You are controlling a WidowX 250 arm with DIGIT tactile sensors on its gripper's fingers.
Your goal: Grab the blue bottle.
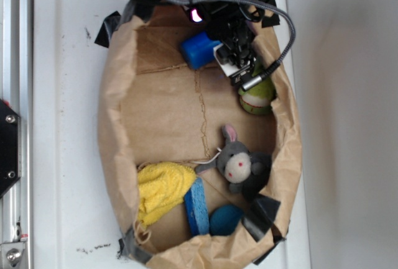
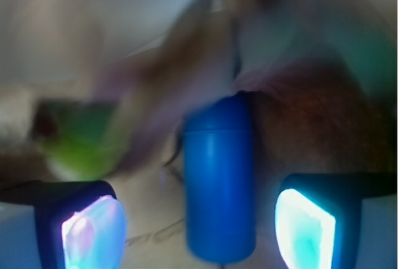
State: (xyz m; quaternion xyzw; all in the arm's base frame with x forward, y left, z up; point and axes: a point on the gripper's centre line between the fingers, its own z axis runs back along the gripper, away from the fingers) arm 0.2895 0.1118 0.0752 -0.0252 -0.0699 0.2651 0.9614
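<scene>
Gripper: your gripper [image 2: 199,219] hangs with its fingers [image 2: 93,232] spread wide apart, one lit pad at each lower corner of the wrist view, holding nothing.

Bottle, place: the bottle [image 2: 219,185] stands in the gap between the two fingers, clear of both. In the exterior view you find the bottle [image 1: 198,50] at the far end of the paper bag [image 1: 161,107], half hidden under the arm.

Bottle, axis: in the wrist view its long axis runs away from you, straight up the picture, near end rounded and low, far end capped with a ridge round it. That sets the axis crosswise to the line on which your fingers close, which I judge is what you want.

Bottle, handling: it looks like smooth, stiff plastic, likely light and rather slippery. Being round, it may roll or squirt out if you pinch near an end. Take it at mid-length, across the barrel, pads square on the sides.

Beside it: a green thing [image 2: 81,141] lies to the left in the wrist view, blurred; in the exterior view the green thing [image 1: 258,95] sits by the bag's wall, just beside the arm. Keep that finger off it.

Near end of the bag: the grey plush toy [image 1: 239,166], yellow cloth [image 1: 161,188], blue sponge [image 1: 198,205] and teal ball [image 1: 225,219] lie well apart from your work.

Bench: the bag rests on the white bench [image 1: 62,126].
</scene>
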